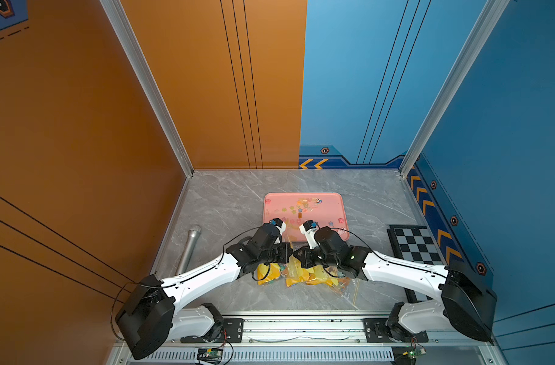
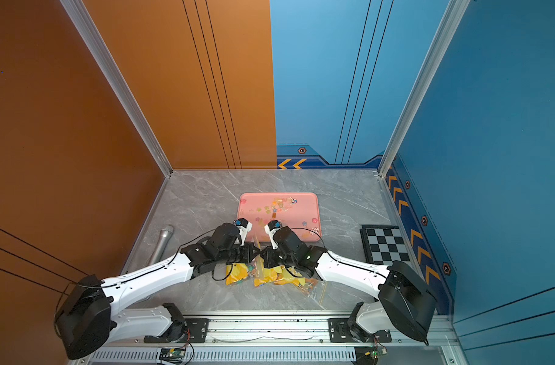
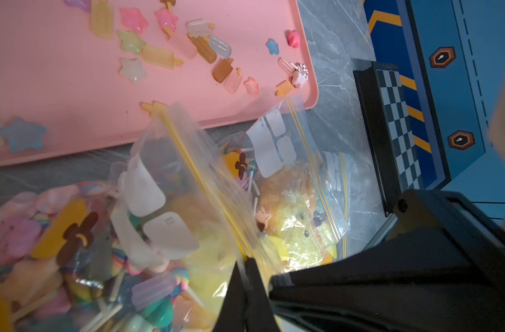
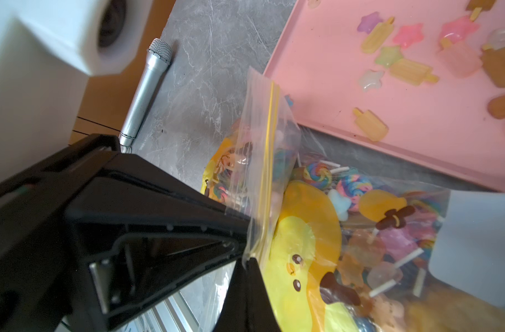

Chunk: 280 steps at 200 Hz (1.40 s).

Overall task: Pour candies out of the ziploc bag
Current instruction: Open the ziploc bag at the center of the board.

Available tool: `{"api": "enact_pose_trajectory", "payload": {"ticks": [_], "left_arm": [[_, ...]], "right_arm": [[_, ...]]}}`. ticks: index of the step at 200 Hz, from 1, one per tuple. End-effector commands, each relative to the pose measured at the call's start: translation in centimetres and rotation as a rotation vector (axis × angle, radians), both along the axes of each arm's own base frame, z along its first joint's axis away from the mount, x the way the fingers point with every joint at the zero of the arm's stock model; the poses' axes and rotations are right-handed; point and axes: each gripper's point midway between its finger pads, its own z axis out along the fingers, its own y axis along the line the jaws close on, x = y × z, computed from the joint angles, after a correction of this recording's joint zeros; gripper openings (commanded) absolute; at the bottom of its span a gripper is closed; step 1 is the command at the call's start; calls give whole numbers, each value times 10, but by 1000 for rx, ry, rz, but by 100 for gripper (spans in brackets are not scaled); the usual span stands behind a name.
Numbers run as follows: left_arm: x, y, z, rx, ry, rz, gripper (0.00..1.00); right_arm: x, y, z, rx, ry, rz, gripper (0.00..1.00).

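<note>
Pink tray, ziploc bag pinched beside it.
Left gripper and right gripper were clenched on the bag's yellow zip strip, tips close together; candies filled the bag beneath them, others dotted the tray.

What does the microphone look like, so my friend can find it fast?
Look at the grey marble table, along the edge by the orange side wall. There, well apart from the pink tray, lies the microphone. It is the only long silver stick here, with a round mesh head.
</note>
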Motion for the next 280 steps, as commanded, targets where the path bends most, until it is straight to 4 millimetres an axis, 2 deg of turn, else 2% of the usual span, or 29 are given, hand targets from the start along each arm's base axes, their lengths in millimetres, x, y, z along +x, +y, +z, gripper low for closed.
{"api": "enact_pose_trajectory", "payload": {"ticks": [1,32,55,139,179,211,216,218,223,263,280], "left_arm": [[-6,2,-5,14,16,-25,0],[-9,22,-6,101,4,13,0],[-11,34,1,146,-18,14,0],[-23,66,19,277,-55,12,0],[-28,56,49,247,-83,-33,0],[-35,46,70,316,-105,-117,0],[-37,47,67,340,-99,-129,0],[-35,44,75,331,-114,-132,0],[-34,42,79,336,-122,-139,0],[-37,36,81,366,-126,-169,0],[-36,37,76,380,-118,-165,0]], "right_arm": [[6,-7,0,-27,-29,-30,0],[12,-24,-9,-140,-58,-73,0],[15,-37,-14,-227,-86,-105,0],[21,-52,-19,-345,-129,-157,0],[20,-52,-12,-348,-143,-154,0],[19,-52,-2,-332,-162,-152,0],[20,-52,0,-329,-166,-152,0],[20,-52,1,-326,-167,-151,0],[19,-52,2,-323,-169,-151,0],[18,-53,3,-322,-166,-144,0],[16,-54,6,-313,-168,-144,13]]}}
